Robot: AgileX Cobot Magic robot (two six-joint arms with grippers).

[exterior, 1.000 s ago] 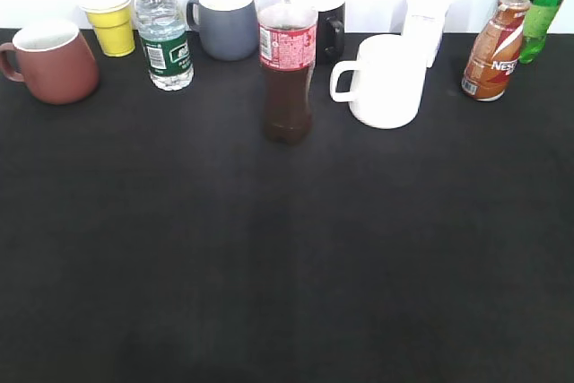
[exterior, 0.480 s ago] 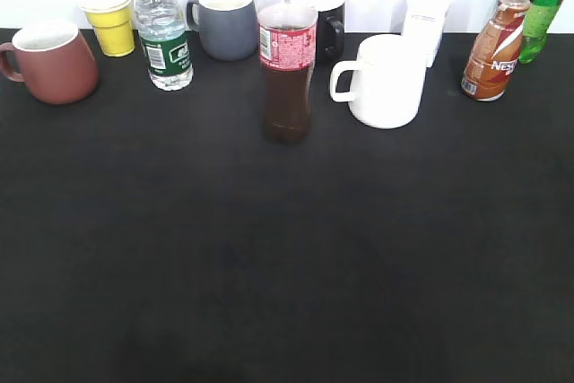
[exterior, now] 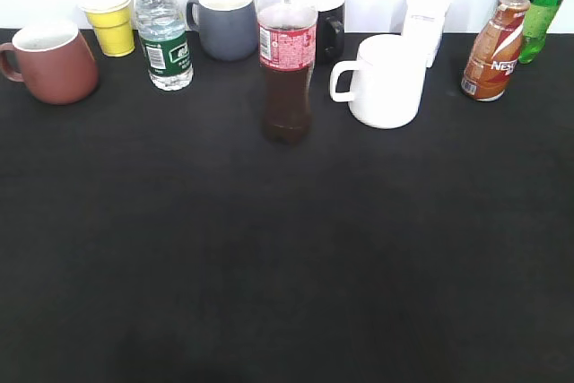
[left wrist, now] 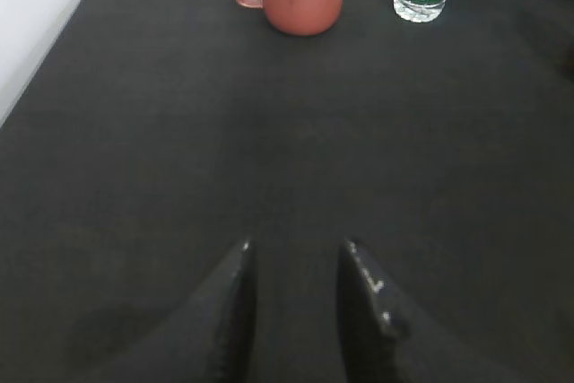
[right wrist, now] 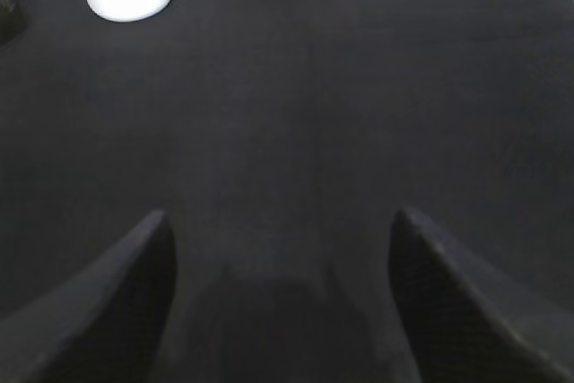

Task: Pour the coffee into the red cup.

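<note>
The coffee stands at two o'clock, the red cup at ten. Between them: bottles and four cups on the table (cola bottle central). Left gripper narrowly parted, right gripper wide apart, both empty.

matt black cloth table; matt red cup.

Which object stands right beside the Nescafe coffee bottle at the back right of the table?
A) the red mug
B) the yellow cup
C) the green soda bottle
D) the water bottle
C: in the exterior view the coffee bottle has the green soda bottle just behind it on its right; neither gripper is near.
</note>
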